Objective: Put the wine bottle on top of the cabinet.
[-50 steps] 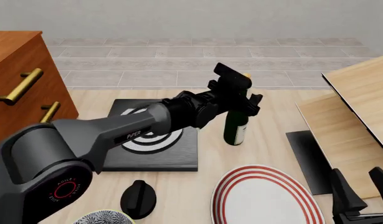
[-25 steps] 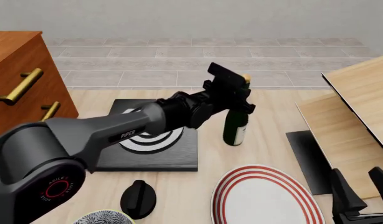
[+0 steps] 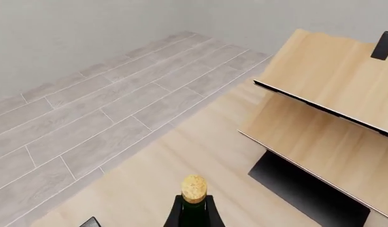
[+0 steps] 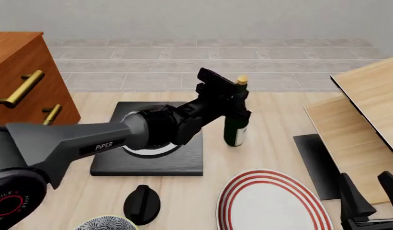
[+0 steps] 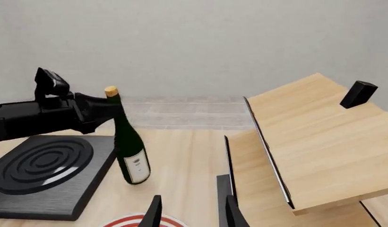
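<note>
Left gripper point(image 4: 238, 98) is clamped on the neck of the wine bottle point(image 4: 235, 125), which hangs near the middle of the front frame, tilted, its base clear of the table point(image 4: 273, 143). You have carried it left and up since a second ago, so the lift is under way. Largest of all, the cabinet point(image 4: 24, 76) fills the upper left, well apart from the bottle; you have far to swing. Right gripper point(image 5: 190, 210) idles at lower right, jaws apart. Unmoved: the striped plate point(image 4: 266, 201).
</note>
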Robot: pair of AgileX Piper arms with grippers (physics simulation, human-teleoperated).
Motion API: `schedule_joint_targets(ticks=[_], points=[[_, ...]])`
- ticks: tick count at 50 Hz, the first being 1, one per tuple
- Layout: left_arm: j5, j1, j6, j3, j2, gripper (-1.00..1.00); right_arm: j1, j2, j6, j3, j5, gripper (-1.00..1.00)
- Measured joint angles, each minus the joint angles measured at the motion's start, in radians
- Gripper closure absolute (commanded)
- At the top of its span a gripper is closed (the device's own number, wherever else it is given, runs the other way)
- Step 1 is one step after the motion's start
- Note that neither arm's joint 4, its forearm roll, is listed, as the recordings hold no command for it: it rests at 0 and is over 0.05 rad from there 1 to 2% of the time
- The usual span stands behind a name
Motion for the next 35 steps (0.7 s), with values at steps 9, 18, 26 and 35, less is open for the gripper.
schedule_joint_targets(ticks=[9, 18, 26, 35], points=[[-0.108, 0.017, 0.011, 0.111, -0.075, 1.00, 0.000, 0.003, 0.000, 0.000, -0.002, -1.00], [-0.206, 0.021, 0.028, 0.211, -0.142, 1.00, 0.000, 0.004, 0.000, 0.000, -0.002, -1.00], [-0.274, 0.021, 0.024, 0.296, -0.203, 1.00, 0.000, 0.005, 0.000, 0.000, -0.003, -1.00], [-0.306, 0.009, 0.005, 0.363, -0.257, 1.00, 0.000, 0.006, 0.000, 0.000, -0.003, -1.00]])
